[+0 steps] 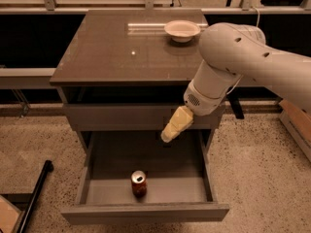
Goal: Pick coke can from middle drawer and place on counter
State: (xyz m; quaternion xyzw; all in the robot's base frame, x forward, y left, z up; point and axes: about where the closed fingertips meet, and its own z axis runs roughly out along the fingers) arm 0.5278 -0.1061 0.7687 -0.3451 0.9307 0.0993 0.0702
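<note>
The can stands upright on the floor of the drawer, near the front panel and about midway left to right, touching nothing. The drawer stands open. My pincer hangs above the drawer's far right part, well apart from the can, tilted down and left. It holds nothing, and whether it is open or closed I cannot tell. I judge this the approach step: next I must come nearer and lower, straddle the can, then close. The table above has a bowl at its far right.
</note>
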